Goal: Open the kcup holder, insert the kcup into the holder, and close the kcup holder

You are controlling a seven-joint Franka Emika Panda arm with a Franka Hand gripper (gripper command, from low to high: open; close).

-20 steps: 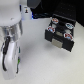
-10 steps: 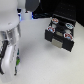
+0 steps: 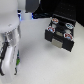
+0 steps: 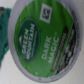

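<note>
Directly under my gripper (image 3: 15, 62) sits the kcup (image 4: 42, 42), its green lid filling my wrist view; my jaws grip it. Well away across the table, the holder (image 3: 62, 27) stands open.

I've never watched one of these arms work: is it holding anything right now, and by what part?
Yes, the kcup, by its sides. The kcup fills the wrist view, lid up, very close to the camera, and a teal finger is visible against its left edge.
</note>
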